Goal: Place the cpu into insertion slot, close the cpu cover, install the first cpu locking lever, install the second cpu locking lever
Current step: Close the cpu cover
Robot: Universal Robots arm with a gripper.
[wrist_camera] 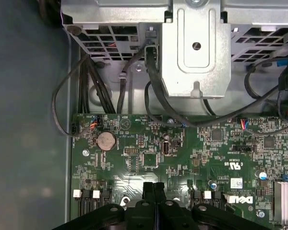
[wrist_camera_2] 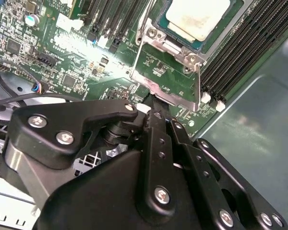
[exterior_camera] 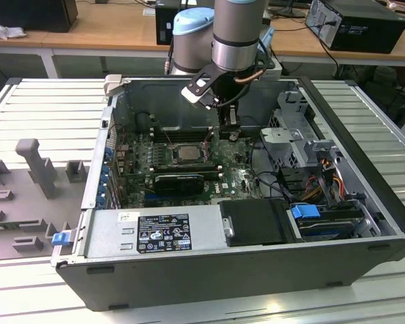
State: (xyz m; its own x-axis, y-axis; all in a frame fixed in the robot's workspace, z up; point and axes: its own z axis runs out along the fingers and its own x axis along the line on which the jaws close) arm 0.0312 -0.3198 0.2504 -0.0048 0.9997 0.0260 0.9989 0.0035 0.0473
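The cpu [wrist_camera_2: 199, 17], a pale square chip, lies flat in the insertion slot [wrist_camera_2: 175, 32] on the green motherboard, also seen in the exterior view as the cpu [exterior_camera: 188, 152]. The cpu cover [wrist_camera_2: 175, 96], a silvery frame, stands swung open from the slot's edge, and green board shows through its cut-out. My gripper [wrist_camera_2: 155, 103] is shut with nothing between its black fingers. Its tips sit at the cover's free edge. In the exterior view the gripper [exterior_camera: 231, 128] hangs inside the case, just toward that view's right of the slot. The first wrist view shows the gripper [wrist_camera: 153, 186] low over the board.
Long black memory slots [wrist_camera_2: 240, 48] flank the socket. A silver drive cage [wrist_camera: 197, 48] with black cables [wrist_camera: 153, 91] stands beyond the board's edge. The power supply [exterior_camera: 155, 233] fills the case front, and the grey case wall [wrist_camera_2: 259, 124] is close beside the gripper.
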